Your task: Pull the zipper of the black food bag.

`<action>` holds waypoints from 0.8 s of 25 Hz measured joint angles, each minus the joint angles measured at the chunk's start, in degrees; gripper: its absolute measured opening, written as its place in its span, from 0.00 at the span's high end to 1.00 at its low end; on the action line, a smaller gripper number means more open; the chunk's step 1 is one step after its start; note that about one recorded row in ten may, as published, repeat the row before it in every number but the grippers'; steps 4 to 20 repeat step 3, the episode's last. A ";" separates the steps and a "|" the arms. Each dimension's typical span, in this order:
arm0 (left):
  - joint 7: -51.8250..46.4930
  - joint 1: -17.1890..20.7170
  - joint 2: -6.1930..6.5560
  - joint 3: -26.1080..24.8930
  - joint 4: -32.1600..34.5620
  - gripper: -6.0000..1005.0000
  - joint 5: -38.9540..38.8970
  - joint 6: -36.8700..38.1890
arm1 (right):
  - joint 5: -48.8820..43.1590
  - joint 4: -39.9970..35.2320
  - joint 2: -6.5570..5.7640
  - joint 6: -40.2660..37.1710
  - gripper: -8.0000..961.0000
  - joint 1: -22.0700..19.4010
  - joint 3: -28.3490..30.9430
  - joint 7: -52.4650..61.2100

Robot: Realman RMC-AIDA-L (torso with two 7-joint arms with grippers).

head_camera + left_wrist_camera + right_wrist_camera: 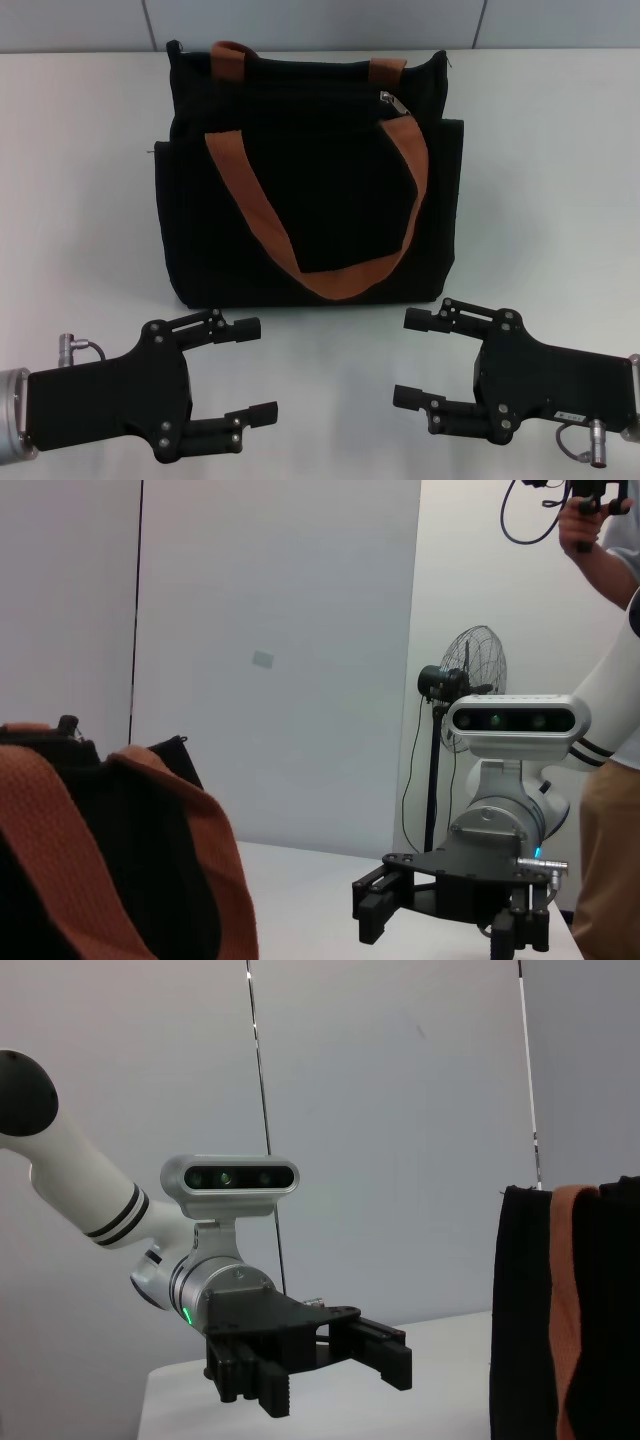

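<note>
Two grippers: both low at the near edge of the head view, short of the bag, touching nothing.
Hidden / cut off: each wrist view catches only an edge of the black food bag (pixel 310 180); the zip track is hard to separate from the black fabric; the bag's back side is out of sight.
Black food bag: boxy black tote, upright on the white table (pixel 80 200), centred and toward the far side.
Straps: two orange-brown webbing handles; the front one (pixel 335 280) hangs down in a long loop over the front panel, the rear one shows only at the top rim.
Zipper (pixel 392 102): small silver pull tab at the top of the bag, toward its right end, just beside the strap's upper right end.
Left gripper (pixel 250 370): fingers spread wide, empty, pointing inward.
Right gripper (pixel 415 358): fingers spread wide, empty, pointing inward toward the left one.
Background: a standing fan (pixel 465 685) shows in the left wrist view.
</note>
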 joint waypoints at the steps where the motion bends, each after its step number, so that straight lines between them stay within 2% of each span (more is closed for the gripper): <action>1: 0.00 0.00 0.00 0.00 0.00 0.22 0.00 0.00 | 0.00 0.00 0.00 0.00 0.22 0.00 0.00 0.00; 20: 0.01 0.00 -0.01 0.00 0.00 0.22 0.00 -0.18 | 0.02 0.17 0.01 0.14 0.22 0.04 0.00 -0.01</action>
